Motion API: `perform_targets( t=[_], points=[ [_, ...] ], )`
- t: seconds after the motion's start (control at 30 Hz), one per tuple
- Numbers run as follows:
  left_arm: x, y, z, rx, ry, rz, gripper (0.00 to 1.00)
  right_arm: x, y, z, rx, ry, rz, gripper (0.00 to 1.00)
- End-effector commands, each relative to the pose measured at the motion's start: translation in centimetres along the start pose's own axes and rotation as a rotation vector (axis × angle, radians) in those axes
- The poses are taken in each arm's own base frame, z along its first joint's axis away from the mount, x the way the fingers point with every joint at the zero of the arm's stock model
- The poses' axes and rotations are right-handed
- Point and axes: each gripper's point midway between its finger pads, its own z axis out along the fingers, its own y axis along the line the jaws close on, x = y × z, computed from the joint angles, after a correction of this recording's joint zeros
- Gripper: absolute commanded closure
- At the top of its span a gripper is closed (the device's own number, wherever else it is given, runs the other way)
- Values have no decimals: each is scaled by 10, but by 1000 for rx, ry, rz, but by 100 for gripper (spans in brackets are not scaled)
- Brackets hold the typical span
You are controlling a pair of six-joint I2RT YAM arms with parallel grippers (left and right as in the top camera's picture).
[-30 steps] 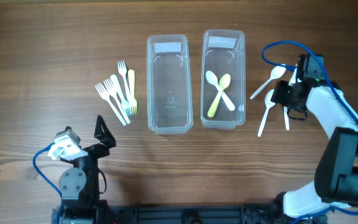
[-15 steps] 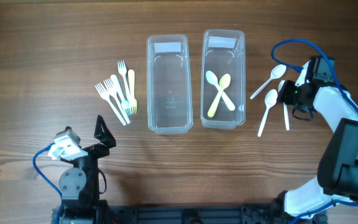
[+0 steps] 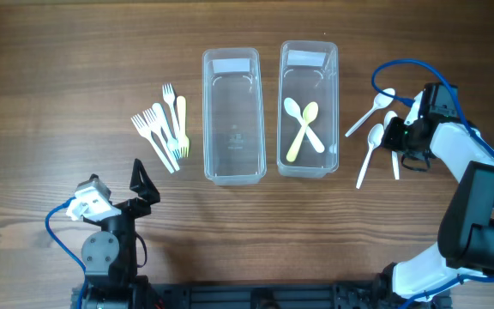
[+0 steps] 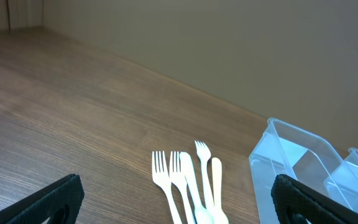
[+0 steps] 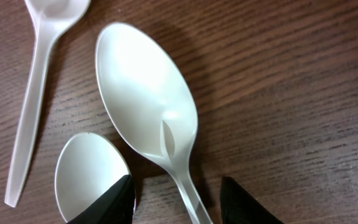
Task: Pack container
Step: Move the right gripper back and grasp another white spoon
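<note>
Two clear containers stand side by side: the left one [image 3: 231,116] is empty, the right one [image 3: 331,112] holds a white and a yellow-green spoon [image 3: 303,127]. Several forks [image 3: 163,129] lie left of them. Three white spoons [image 3: 369,148] lie to the right. My right gripper [image 3: 395,136] is low over them. In the right wrist view it [image 5: 179,202] is open and its fingertips [image 5: 114,199] straddle the handle of one spoon [image 5: 145,102]. My left gripper [image 3: 140,184] is open and empty at the front left, looking at the forks [image 4: 188,186].
The table is bare wood around the items. A blue cable loops above the right arm [image 3: 397,73]. The left container's corner [image 4: 291,162] shows at the right of the left wrist view.
The right wrist has settled low over the three spoons. The spoons, forks, containers and left arm have not moved.
</note>
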Motion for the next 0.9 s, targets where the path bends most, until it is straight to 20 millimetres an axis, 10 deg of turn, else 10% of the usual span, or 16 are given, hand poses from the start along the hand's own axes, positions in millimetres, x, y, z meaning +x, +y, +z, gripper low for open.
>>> perform_targets(
  t=[0.0, 0.3, 0.57, 0.87],
  points=[
    [2, 2, 1, -5, 2, 13, 0, 16, -3, 13, 4, 51, 19, 57],
    [2, 2, 1, -5, 2, 13, 0, 14, -4, 13, 11, 39, 48, 94],
    [2, 2, 1, -5, 2, 13, 0, -8, 1, 0, 3, 1, 78, 96],
    [2, 2, 1, -5, 2, 13, 0, -61, 29, -77, -96, -138, 57, 96]
  ],
)
